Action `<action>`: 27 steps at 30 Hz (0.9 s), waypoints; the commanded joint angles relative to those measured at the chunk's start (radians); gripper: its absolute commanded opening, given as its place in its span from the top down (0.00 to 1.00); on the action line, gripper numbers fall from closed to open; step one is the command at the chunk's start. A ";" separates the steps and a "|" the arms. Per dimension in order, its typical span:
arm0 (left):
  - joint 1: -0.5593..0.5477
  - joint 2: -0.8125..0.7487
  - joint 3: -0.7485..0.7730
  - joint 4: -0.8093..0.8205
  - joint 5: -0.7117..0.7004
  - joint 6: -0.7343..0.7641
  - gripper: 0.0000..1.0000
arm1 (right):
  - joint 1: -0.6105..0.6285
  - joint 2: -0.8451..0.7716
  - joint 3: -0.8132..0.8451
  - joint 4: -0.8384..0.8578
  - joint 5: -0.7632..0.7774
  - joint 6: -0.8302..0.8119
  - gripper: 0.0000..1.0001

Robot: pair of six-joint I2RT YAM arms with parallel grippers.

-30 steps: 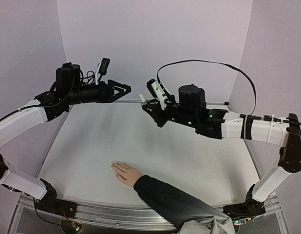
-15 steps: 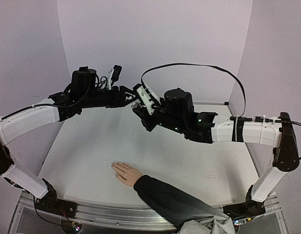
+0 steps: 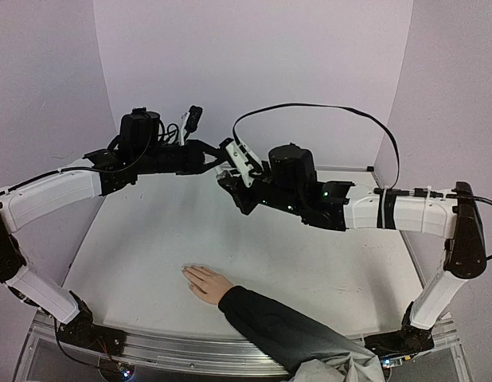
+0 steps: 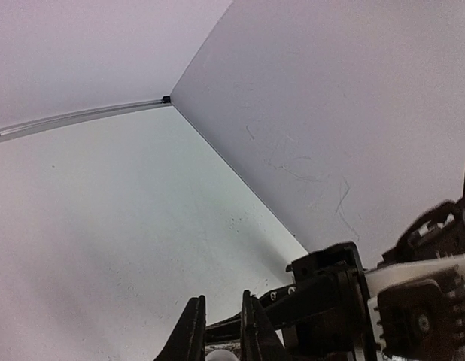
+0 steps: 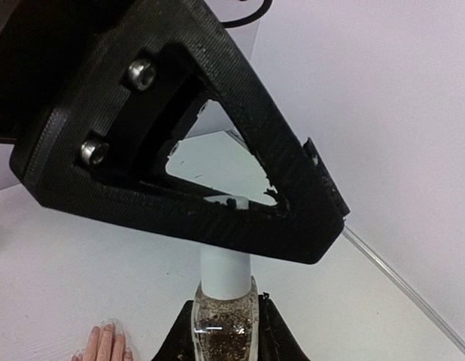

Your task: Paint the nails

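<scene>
Overhead plus two wrist views
Top camera is looking down from behind over the table [image 3: 150, 239]; wrist cameras are facing each other, very near, sharing the bottle [image 5: 223, 323] cap [image 5: 225, 274]; top and right wrist are sharing the hand [image 3: 205, 282].

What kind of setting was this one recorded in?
Probably a robotics lab booth: a white table boxed in by plain pale walls, with the left arm and right arm bolted at its near edge.

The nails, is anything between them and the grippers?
Nothing visible. Only tabletop lies between the nails and the grippers, which meet high at the back: right gripper holds the bottle, left gripper pinches its white cap.
</scene>
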 commanded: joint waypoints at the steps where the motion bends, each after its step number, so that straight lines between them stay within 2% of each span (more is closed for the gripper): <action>1: -0.023 0.013 0.077 0.083 0.327 0.182 1.00 | -0.083 -0.098 0.037 0.089 -0.452 0.127 1.00; 3: -0.034 0.003 0.076 0.088 0.534 0.343 1.00 | -0.154 -0.116 0.034 0.109 -0.812 0.199 1.00; 5: -0.050 -0.044 0.042 0.092 0.690 0.575 1.00 | -0.180 -0.111 0.051 0.130 -1.249 0.235 1.00; 6: -0.054 -0.058 0.033 0.095 0.726 0.626 1.00 | -0.180 -0.099 0.067 0.132 -1.392 0.247 1.00; 7: -0.054 -0.057 0.041 0.095 0.754 0.641 1.00 | -0.181 -0.093 0.075 0.139 -1.454 0.268 1.00; 9: -0.049 -0.042 0.080 0.096 0.800 0.633 1.00 | -0.180 -0.102 0.068 0.141 -1.415 0.281 1.00; 12: -0.048 -0.028 0.103 0.096 0.790 0.608 1.00 | -0.186 -0.134 0.018 0.138 -1.198 0.267 1.00; 14: -0.046 -0.033 0.106 0.098 0.677 0.542 0.99 | -0.196 -0.142 -0.006 0.135 -1.078 0.262 1.00; 15: -0.040 -0.039 0.102 0.097 0.628 0.497 0.91 | -0.199 -0.144 -0.018 0.132 -1.017 0.256 1.00; 17: -0.016 -0.059 0.078 0.095 0.534 0.397 0.65 | -0.199 -0.148 -0.038 0.108 -0.885 0.225 1.00; 19: 0.021 -0.084 0.048 0.090 0.456 0.284 0.46 | -0.199 -0.147 -0.049 0.071 -0.756 0.188 1.00; 20: 0.042 -0.097 0.034 0.080 0.421 0.225 0.41 | -0.199 -0.142 -0.048 0.051 -0.700 0.148 1.00; 23: 0.079 -0.131 0.011 -0.021 0.327 0.115 0.35 | -0.198 -0.116 -0.033 -0.004 -0.556 0.106 1.00; 27: 0.080 -0.119 0.063 -0.237 0.251 0.143 0.32 | -0.196 -0.084 -0.011 -0.037 -0.474 0.078 1.00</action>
